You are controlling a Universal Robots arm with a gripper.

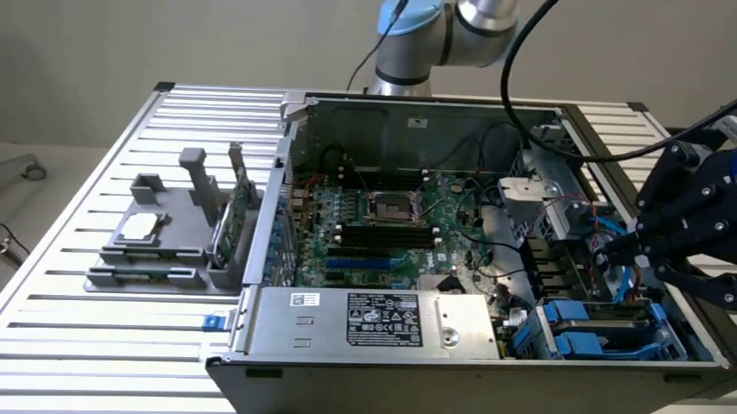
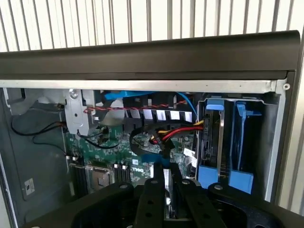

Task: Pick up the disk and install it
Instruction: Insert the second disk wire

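The open computer case [image 1: 403,112] surrounds the gripper [image 2: 167,190], which hangs near the case's side wall with its fingers drawn together on something small. Just beside it, the disk [image 2: 212,142] stands edgewise in the blue-framed drive bay [image 1: 605,332], half hidden by cables [image 2: 171,135].

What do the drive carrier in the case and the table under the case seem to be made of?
The disk carrier: probably moulded plastic, judging by its uniform bright blue colour and soft sheen. The table: likely aluminium, a pale silver matt surface of parallel ribbed slats.
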